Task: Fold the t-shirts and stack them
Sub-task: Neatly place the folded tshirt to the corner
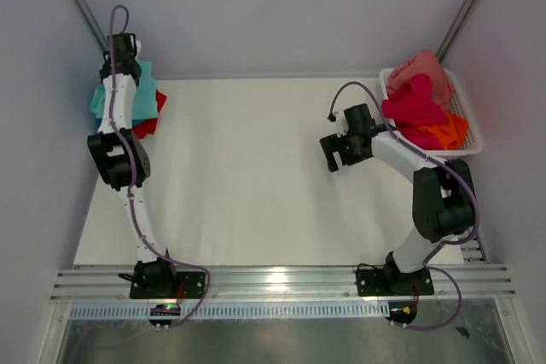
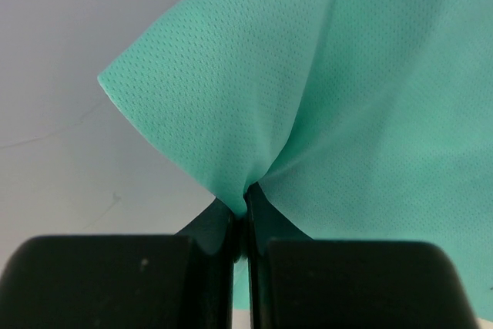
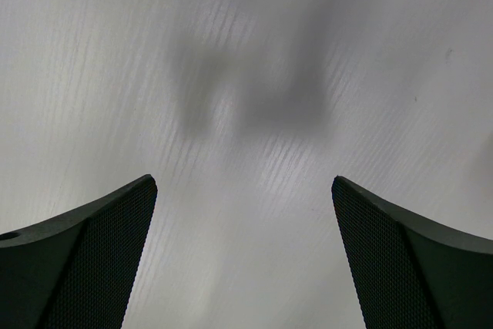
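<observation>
Mint-teal t-shirt [image 1: 147,83] lies at the worktop's [image 1: 256,176] ten o'clock corner, over a red t-shirt [image 1: 147,125]. Left jaws are clenched on a pinch of its fabric. Right jaws are released and empty above bare worktop. The basket [image 1: 474,141] sits at two o'clock. Assessment: stacking step. Recommend squaring the edges over the red one, letting go only once the cloth lies flat, then lifting straight up.

table [image 1: 256,176]: white | basket [image 1: 461,101]: white mesh, far-right corner | rail [image 1: 281,283]: metal, near edge

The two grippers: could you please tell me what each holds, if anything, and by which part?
Left gripper pinches the mint-teal t-shirt at a bunched fold; right gripper holds nothing.
</observation>
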